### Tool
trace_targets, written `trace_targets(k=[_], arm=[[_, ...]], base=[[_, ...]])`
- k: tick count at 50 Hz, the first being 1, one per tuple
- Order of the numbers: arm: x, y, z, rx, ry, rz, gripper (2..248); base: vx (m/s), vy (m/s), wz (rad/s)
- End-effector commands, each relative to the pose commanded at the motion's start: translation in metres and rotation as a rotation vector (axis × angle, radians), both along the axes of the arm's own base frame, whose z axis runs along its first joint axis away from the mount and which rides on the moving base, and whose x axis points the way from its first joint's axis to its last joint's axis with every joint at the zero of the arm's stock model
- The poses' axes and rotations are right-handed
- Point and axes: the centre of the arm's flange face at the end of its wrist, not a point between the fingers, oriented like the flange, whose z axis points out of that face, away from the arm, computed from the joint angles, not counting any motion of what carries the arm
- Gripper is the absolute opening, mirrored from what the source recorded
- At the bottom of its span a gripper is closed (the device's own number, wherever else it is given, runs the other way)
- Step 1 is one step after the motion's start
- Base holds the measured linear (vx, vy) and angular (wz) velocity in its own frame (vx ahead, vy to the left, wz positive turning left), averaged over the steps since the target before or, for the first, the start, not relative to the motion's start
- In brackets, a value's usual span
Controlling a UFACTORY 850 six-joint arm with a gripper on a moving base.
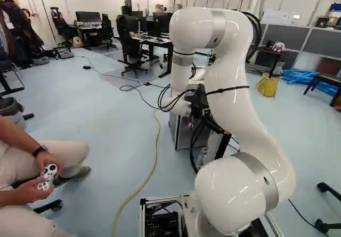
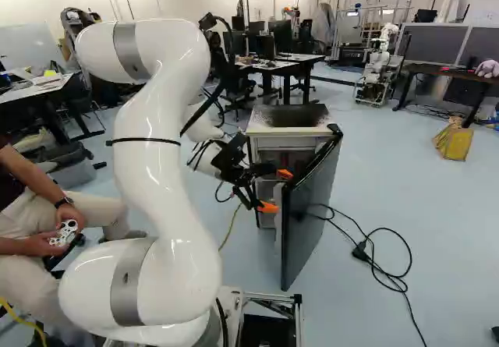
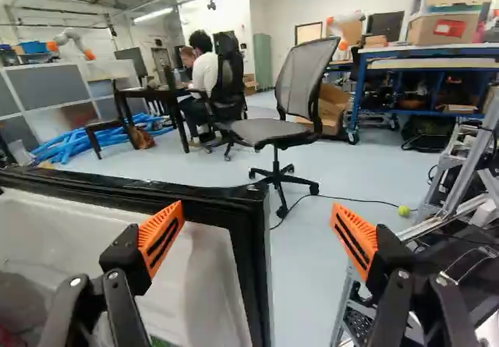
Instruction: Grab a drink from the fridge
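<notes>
At the front of the fridge [image 2: 269,139], the door [image 2: 316,207] stood open with the tool [image 3: 257,213] at its free edge. Tool state: open, pads [image 3: 160,238] wide apart, nothing gripped; one finger overlapped the pale inner side of the door, the other was out past the door's corner. Whether the nearer finger touched it could not be told. Drink: not identified in any view; presumably it was in the fridge, whose interior [image 2: 295,158] showed only in part behind the tool, with contents too small to name. Step in hand, as judged: getting the door wide enough for a reach inside. Handling, door: looked stiff and glossy, likely to swing easily on its hinge but to slip under a glancing push; best taken by the black rim near the free edge, or pushed flat from its inner side. Handling, drink: expected smooth and perhaps wet with cold, heavy for its width if full, and soft-walled if a thin can or bottle. Best hold would be around the middle, one pad on each side, with modest squeeze, kept upright. Main risk: catching the door's corner with an open finger while turning inward.
</notes>
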Motion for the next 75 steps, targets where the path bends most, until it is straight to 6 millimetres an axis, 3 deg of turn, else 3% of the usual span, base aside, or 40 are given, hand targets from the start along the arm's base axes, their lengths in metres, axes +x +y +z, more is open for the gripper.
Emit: trace_targets(k=[40,75], arm=[[0.037,-0.115,0.017,0.007,-0.13,-0.296,247],[0.056,-0.219,0.032,-0.015,-0.25,-0.491,247]], base=[[0.0,0.0,0.0],[0.0,0.0,0.0]])
